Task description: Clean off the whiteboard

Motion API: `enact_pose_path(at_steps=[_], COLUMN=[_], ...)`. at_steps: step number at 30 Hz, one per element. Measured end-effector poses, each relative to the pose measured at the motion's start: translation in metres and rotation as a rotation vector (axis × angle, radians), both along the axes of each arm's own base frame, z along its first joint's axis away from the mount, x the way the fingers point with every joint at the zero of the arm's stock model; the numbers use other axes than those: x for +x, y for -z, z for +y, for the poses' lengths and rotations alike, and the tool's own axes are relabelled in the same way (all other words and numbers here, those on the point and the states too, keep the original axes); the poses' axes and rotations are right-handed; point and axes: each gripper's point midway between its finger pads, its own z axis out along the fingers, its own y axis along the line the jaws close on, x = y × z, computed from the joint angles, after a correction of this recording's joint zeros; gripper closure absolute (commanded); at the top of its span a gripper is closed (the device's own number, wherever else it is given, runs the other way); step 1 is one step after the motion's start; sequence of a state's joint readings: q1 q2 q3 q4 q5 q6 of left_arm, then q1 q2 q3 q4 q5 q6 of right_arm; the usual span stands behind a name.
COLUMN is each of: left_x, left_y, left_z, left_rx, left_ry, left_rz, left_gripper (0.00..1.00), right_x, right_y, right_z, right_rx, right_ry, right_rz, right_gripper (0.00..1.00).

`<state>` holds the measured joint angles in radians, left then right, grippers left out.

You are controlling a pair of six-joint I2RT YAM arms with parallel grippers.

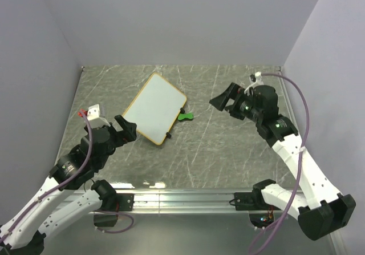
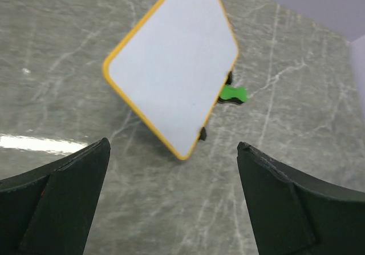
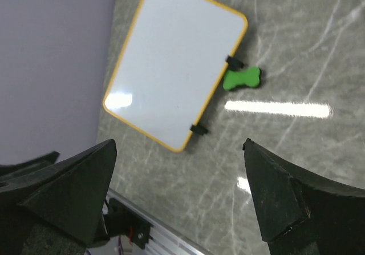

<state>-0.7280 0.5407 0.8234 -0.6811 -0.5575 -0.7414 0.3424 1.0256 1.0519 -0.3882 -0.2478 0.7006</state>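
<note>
The whiteboard [image 1: 155,108] lies flat and tilted on the grey marble table, white face blank, tan-yellow frame, small black feet on its right edge. It also shows in the left wrist view [image 2: 174,67] and the right wrist view [image 3: 174,64]. A small green bow-tie eraser [image 1: 185,117] lies on the table touching the board's right edge; it shows in both wrist views [image 2: 232,94] [image 3: 242,78]. My left gripper [image 1: 126,128] is open and empty, just left of the board's near corner. My right gripper [image 1: 223,100] is open and empty, raised to the right of the eraser.
The table [image 1: 228,152] is walled by pale panels at the back and both sides. A metal rail [image 1: 182,201] with the arm bases runs along the near edge.
</note>
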Motion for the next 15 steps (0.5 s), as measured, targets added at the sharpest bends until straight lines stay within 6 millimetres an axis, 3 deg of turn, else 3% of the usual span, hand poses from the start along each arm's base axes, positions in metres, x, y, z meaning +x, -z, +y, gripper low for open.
enact_pose_path(at_steps=[4, 10, 15], left_x=[0.001, 0.001, -0.002], left_y=[-0.003, -0.012, -0.012], left_z=[0.008, 0.01, 0.013], left_rx=[0.059, 0.059, 0.062], left_ry=[-0.02, -0.023, -0.022], left_rz=[-0.002, -0.018, -0.015], left_gripper=[0.01, 0.01, 0.0], right_x=[-0.017, -0.027, -0.029], right_y=[0.018, -0.005, -0.005], right_z=[-0.004, -0.004, -0.003], right_rx=[0.004, 0.047, 0.054], right_ry=[-0.006, -0.022, -0.034], right_rz=[0.025, -0.06, -0.071], right_gripper=[0.0, 0.05, 0.03])
